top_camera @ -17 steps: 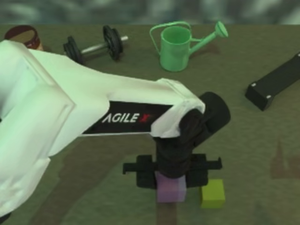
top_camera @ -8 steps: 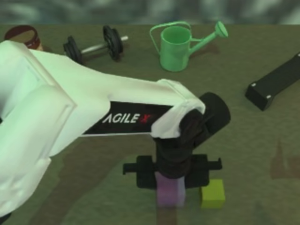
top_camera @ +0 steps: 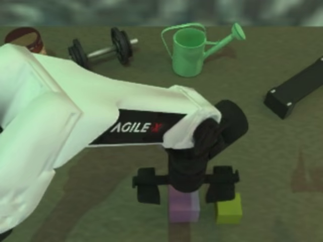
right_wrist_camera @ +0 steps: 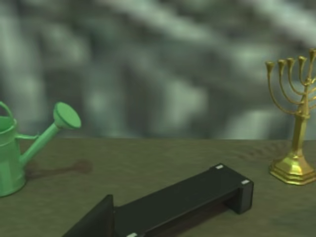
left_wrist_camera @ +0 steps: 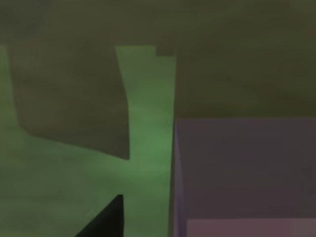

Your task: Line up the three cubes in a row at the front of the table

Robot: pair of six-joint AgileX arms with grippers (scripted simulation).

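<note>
Top view first: left gripper [top_camera: 184, 185] sits right above the lilac-pink cube [top_camera: 183, 206] at the table [top_camera: 272, 161] front, fingers spread wide either side, gripping nothing. Yellow-green cube [top_camera: 229, 208] is just to its right. Left wrist view: cube face fills the lower right of the frame, straight below. Right wrist view: only the black bar [right_wrist_camera: 173, 202], watering can [right_wrist_camera: 15, 158] and candelabra [right_wrist_camera: 296, 118]; right arm isn't visible from above.
</note>
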